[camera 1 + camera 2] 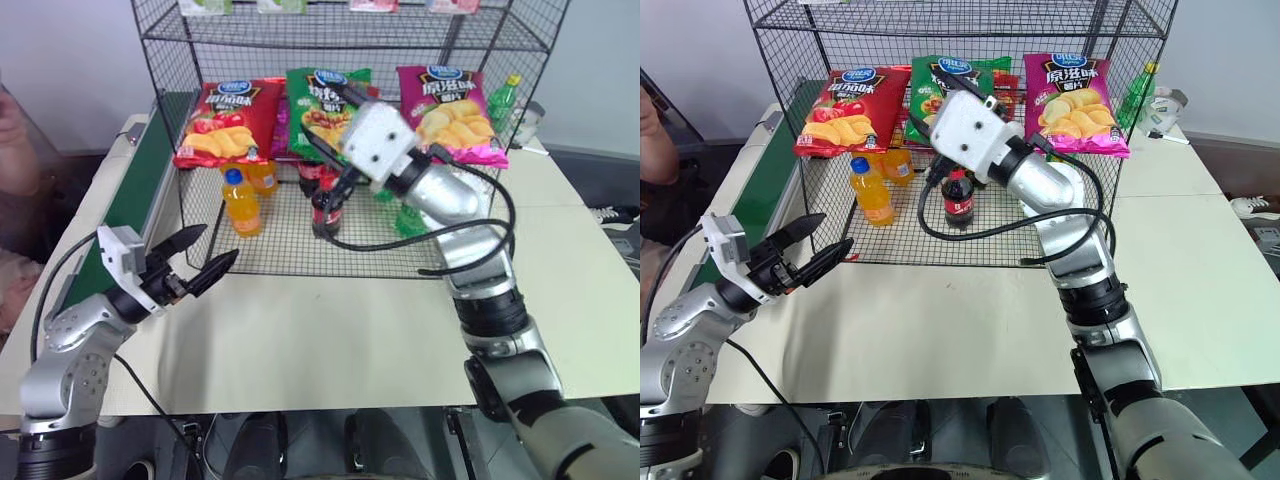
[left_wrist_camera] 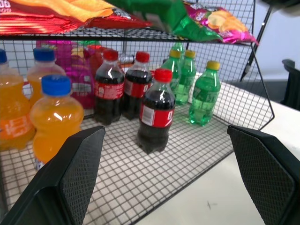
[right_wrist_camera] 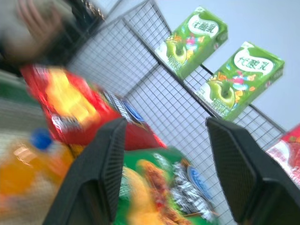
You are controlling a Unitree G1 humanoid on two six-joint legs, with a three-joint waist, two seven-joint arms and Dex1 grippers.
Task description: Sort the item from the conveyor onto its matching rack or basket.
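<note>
Black fingers of your right gripper (image 3: pixel 161 173) stand apart with nothing between them, up at the rack (image 1: pixel 790 60) just in front of the green crisp bag (image 1: pixel 322 112). That bag lies on the rack's middle tier between a red bag (image 1: pixel 225 122) and a magenta bag (image 1: pixel 448 112). Your left gripper (image 1: pixel 200 258) hangs wide open and empty over the table (image 1: pixel 300 340), beside the conveyor (image 1: pixel 140 190).
</note>
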